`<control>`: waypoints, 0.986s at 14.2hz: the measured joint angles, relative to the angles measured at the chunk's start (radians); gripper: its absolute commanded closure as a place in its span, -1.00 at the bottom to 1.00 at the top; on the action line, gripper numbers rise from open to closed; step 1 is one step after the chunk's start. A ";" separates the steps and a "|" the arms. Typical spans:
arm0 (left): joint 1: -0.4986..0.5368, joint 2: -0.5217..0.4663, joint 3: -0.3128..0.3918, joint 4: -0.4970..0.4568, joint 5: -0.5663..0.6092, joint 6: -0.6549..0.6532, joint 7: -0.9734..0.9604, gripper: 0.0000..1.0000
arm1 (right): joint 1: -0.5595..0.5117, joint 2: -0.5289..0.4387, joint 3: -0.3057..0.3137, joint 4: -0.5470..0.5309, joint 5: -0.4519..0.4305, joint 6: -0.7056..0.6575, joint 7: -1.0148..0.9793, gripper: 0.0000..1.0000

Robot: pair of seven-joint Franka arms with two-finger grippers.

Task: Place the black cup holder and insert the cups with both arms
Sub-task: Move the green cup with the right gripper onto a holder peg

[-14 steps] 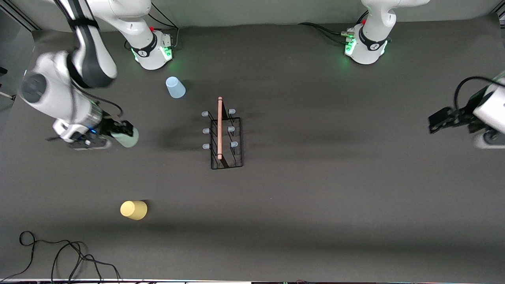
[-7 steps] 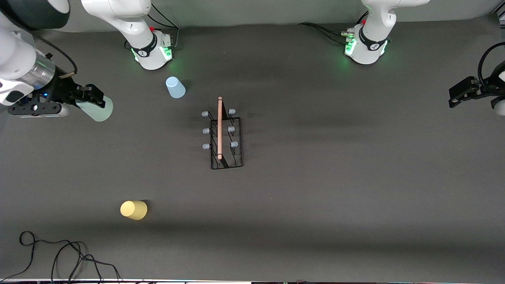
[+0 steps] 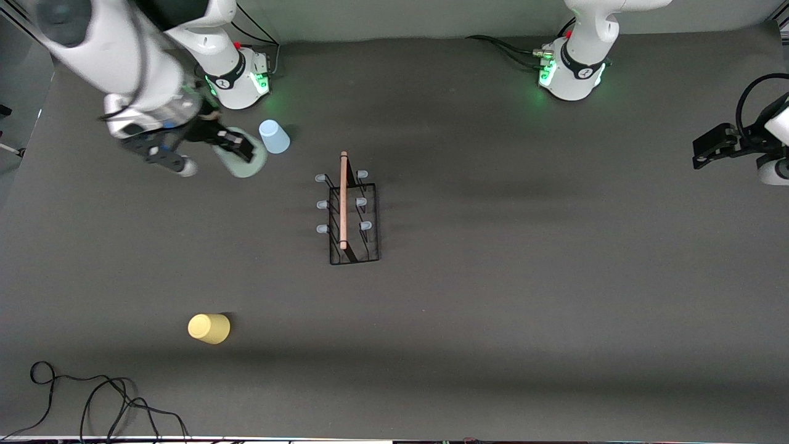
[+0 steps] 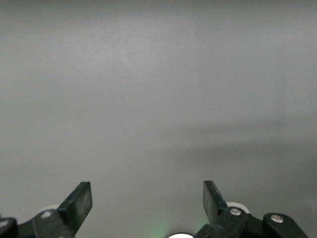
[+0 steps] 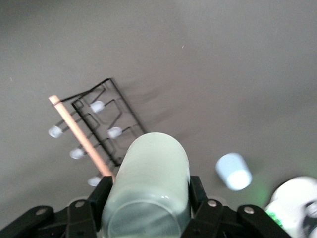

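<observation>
The black cup holder (image 3: 352, 216) stands upright mid-table with its wooden handle on top; the right wrist view also shows the holder (image 5: 106, 121). My right gripper (image 3: 233, 147) is shut on the pale green cup (image 3: 241, 163), held tilted over the table beside the light blue cup (image 3: 274, 136). In the right wrist view the green cup (image 5: 151, 183) fills the right gripper (image 5: 148, 196), and the blue cup (image 5: 234, 171) stands upside down on the table. The yellow cup (image 3: 209, 328) stands nearer the front camera. My left gripper (image 3: 714, 145) waits open at its end of the table, the gripper (image 4: 147, 198) holding nothing.
A black cable (image 3: 92, 401) lies looped at the table's front corner at the right arm's end. The two arm bases (image 3: 237, 77) (image 3: 573, 71) glow green along the back edge.
My right gripper has swung with the green cup from the table's end toward the blue cup and the holder. The left gripper shifted slightly at its end.
</observation>
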 measured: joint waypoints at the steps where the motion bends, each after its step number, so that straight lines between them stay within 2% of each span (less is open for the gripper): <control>1: -0.001 0.002 0.000 0.000 -0.005 0.001 0.000 -1.00 | 0.000 0.015 0.039 0.000 0.005 0.025 0.113 0.82; 3: -0.003 0.006 0.000 -0.001 -0.007 0.001 0.000 -1.00 | 0.001 0.047 0.110 -0.001 0.007 0.071 0.291 0.82; 5: -0.007 0.009 -0.001 -0.001 -0.008 0.001 0.000 -1.00 | 0.001 0.071 0.156 -0.006 0.007 0.098 0.372 0.82; 8: -0.013 0.014 -0.001 -0.003 -0.024 0.001 0.000 -1.00 | -0.002 0.081 0.160 -0.056 0.007 0.143 0.383 0.82; 14: -0.039 0.022 0.046 0.000 -0.055 0.018 0.001 -1.00 | 0.012 0.077 0.167 -0.320 0.006 0.397 0.383 0.82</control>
